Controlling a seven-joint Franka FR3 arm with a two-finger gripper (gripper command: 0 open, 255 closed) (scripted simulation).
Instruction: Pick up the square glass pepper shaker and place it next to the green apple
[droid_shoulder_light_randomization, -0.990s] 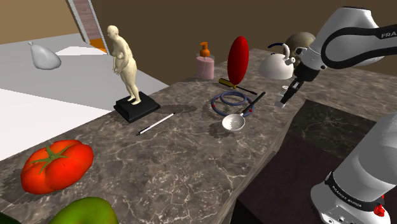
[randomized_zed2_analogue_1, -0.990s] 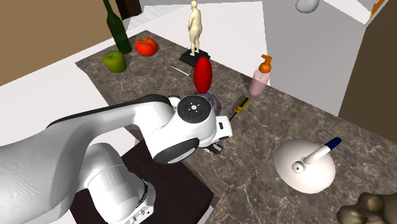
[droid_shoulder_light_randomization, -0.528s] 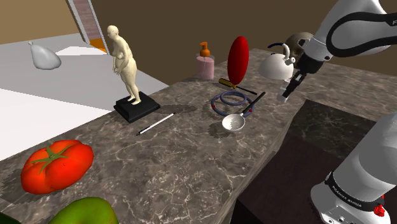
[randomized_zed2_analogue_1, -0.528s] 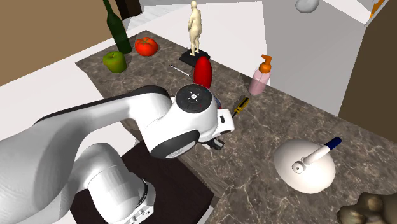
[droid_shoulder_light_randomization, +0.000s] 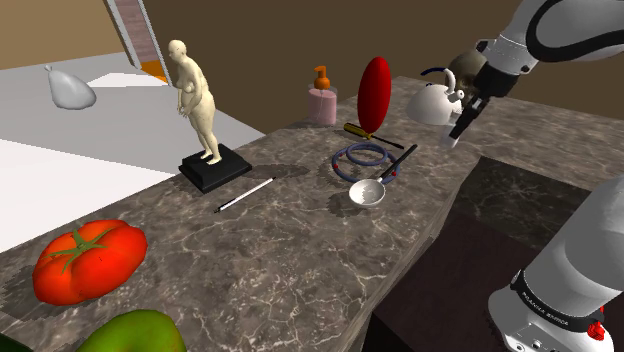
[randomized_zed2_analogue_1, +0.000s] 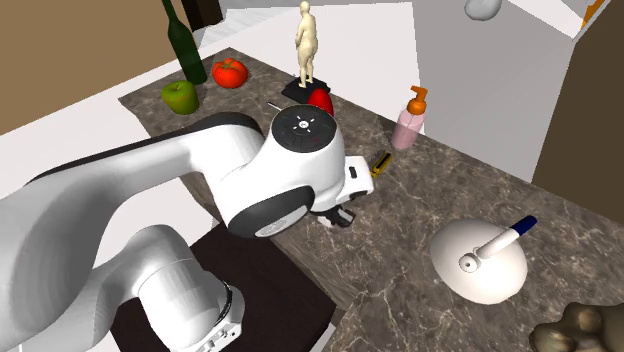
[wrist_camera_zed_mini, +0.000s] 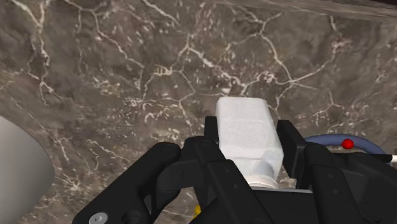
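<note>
The all-black two-finger gripper (wrist_camera_zed_mini: 249, 153) is clamped on the square frosted-white pepper shaker (wrist_camera_zed_mini: 248, 130). One finger presses each flat side, and the shaker's body sticks out past the fingertips. In the shoulder view the gripper (droid_shoulder_light_randomization: 460, 128) hangs tilted over the dark veined marble counter (droid_shoulder_light_randomization: 300, 250), and I can't tell how far the shaker is off the stone.

The white rounded kettle (droid_shoulder_light_randomization: 432, 103) stands a short way from the gripper. Closer to the gripper lie the coil of blue cable (droid_shoulder_light_randomization: 360, 157), the small silver ladle with a black handle (droid_shoulder_light_randomization: 368, 192) and the yellow-and-black screwdriver (droid_shoulder_light_randomization: 360, 131). The tall glossy red oval object (droid_shoulder_light_randomization: 375, 92) stands upright behind them. Beyond that is the pink soap dispenser with an orange pump (droid_shoulder_light_randomization: 322, 100).

Further along the counter are a thin white pen (droid_shoulder_light_randomization: 245, 194) and the cream figurine on a black base (droid_shoulder_light_randomization: 195, 95). At the far end from the gripper, well apart from it, sit the large red tomato (droid_shoulder_light_randomization: 88, 260) and the green apple (randomized_zed2_analogue_1: 180, 96). A dark green bottle (randomized_zed2_analogue_1: 185, 45) stands just beside the apple.
</note>
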